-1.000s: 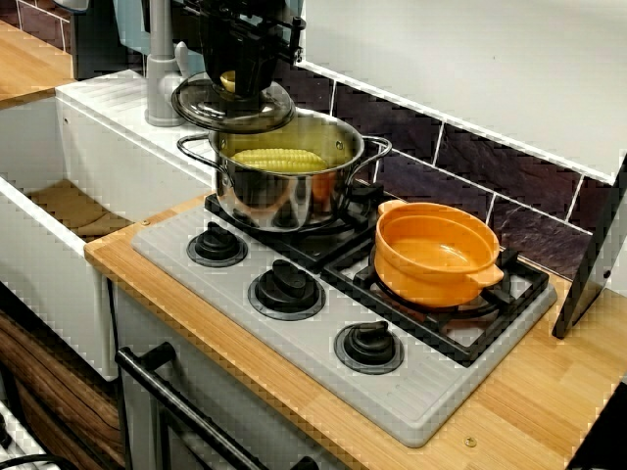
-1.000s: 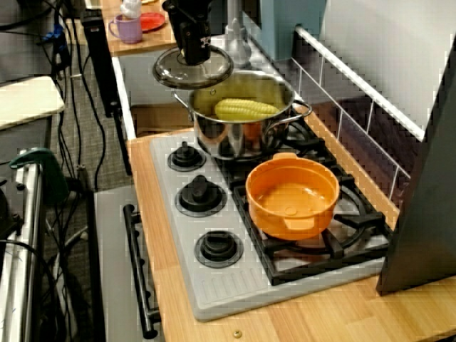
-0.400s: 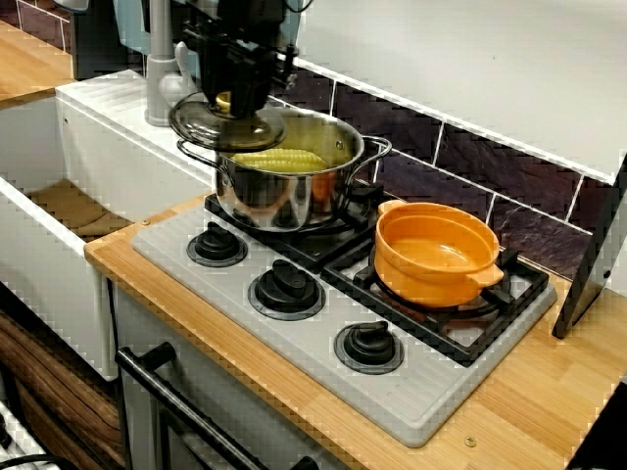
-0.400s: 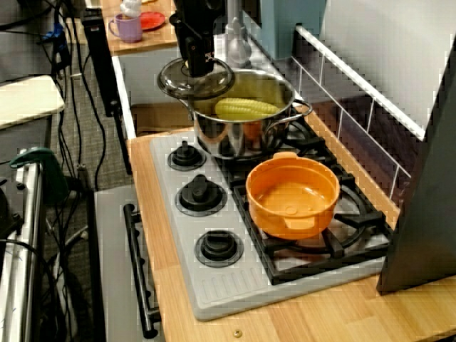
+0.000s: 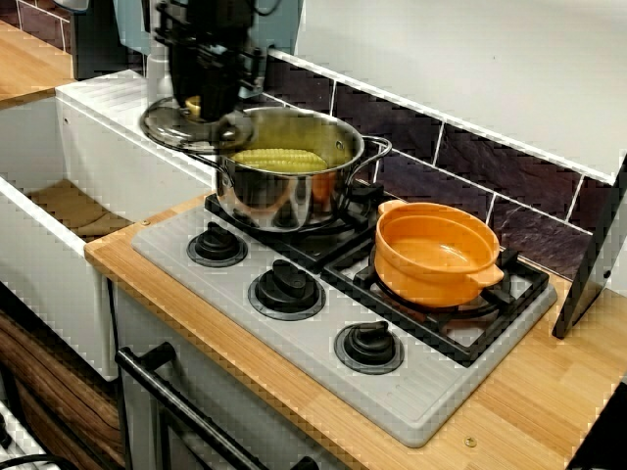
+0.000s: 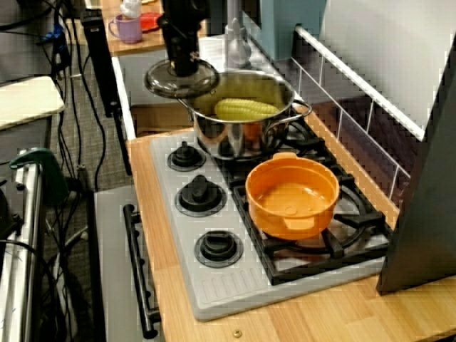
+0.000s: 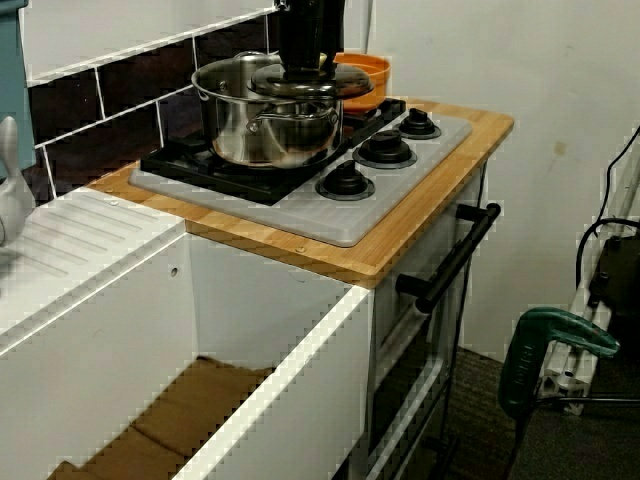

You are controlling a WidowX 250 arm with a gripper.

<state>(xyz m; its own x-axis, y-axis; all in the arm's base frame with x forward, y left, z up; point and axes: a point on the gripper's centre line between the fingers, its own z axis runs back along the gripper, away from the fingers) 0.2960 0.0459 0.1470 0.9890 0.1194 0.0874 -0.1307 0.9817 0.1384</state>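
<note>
Dark tiles point(image 5: 470, 162) back a wooden desk point(image 5: 529, 401) that carries a grey stove point(image 5: 431, 392), with a white sink unit point(image 5: 59, 264) just beside its left end. Hanging above the stove's back left corner, the black tool point(image 5: 201, 106) is clamped on the knob of a glass lid point(image 5: 191, 125), and the lid hangs clear beneath it. The round lid lies close to level, flat face down and knob up into the fingers, so its axis runs vertically. It sits off-centre at the left rim of a steel pot point(image 5: 284, 191); most of the disc hangs outside the pot toward the sink, with only its right edge over the rim and the near handle. In the view from the sink side the lid point(image 7: 310, 80) is about level with the rim, and I cannot tell whether the two touch. Inside the uncovered pot a corn cob point(image 5: 277, 159) lies flat, its long axis running left to right in the front view. An empty orange pot point(image 5: 431, 255) stands on the right burner, near the steel pot. Three black knobs point(image 5: 286, 284) line the stove's front edge.
</note>
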